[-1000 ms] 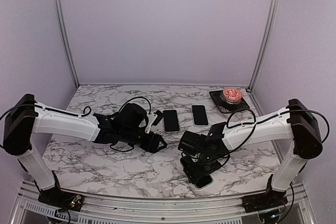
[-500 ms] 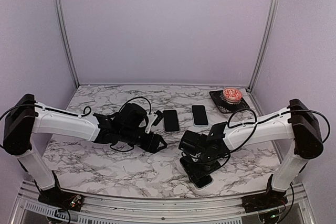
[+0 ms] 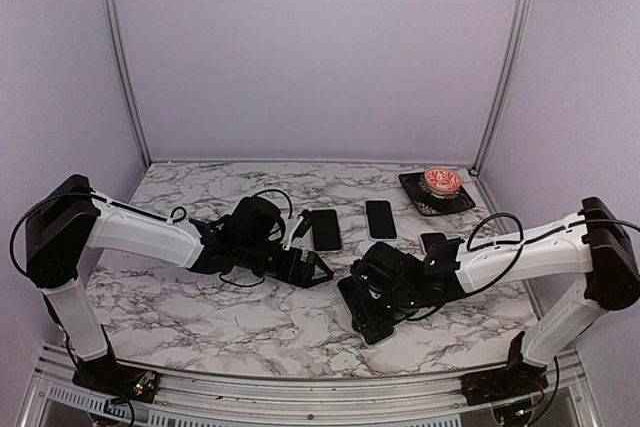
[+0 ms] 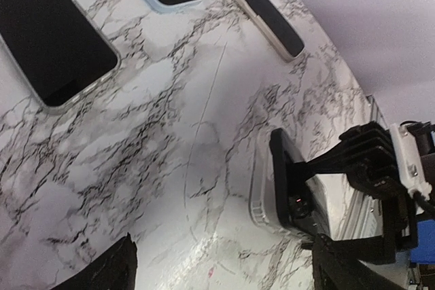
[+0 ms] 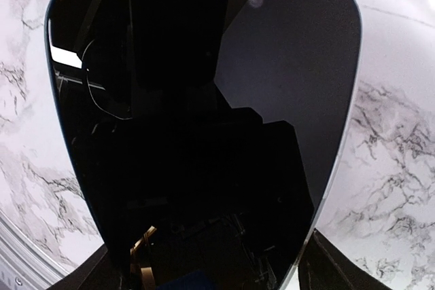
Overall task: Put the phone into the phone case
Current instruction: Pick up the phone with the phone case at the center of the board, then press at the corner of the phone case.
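Note:
A black phone fills the right wrist view, with the dark fingers at its two lower sides. My right gripper is shut on it. In the left wrist view the phone stands tilted, held up off the marble in its clear-edged case, with my right gripper behind it. My left gripper is open and empty just left of the phone and case; its dark fingertips frame the bottom of the left wrist view.
Two cased phones lie at mid-table, and a third lies near the right arm. A dark coaster with a pink object sits at the back right. The table's near edge runs just below the case.
My right arm has risen and carried the phone a little left and back. My left gripper has moved right, closer to the phone and case.

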`<state>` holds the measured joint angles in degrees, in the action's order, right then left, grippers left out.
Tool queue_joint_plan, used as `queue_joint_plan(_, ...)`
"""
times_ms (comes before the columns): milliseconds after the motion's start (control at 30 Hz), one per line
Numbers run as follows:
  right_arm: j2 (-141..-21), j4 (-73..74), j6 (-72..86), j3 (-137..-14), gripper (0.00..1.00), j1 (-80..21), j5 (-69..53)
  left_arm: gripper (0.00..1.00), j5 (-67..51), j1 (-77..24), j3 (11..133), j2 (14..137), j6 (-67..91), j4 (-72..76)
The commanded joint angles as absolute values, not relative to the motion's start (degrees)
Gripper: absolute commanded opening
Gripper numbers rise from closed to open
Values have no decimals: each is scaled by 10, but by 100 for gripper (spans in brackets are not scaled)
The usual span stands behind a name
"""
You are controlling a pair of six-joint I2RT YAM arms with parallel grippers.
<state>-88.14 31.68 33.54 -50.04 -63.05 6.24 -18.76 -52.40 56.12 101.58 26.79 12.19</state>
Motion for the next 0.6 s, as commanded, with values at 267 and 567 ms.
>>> queue_joint_plan(267,-870,171,313,-484,21,-632,133,81,-305,-511,528,1126,468,492)
queue_joint_plan(567,-880,165,304,-488,21,-633,125,41,-294,-513,537,1157,471,510)
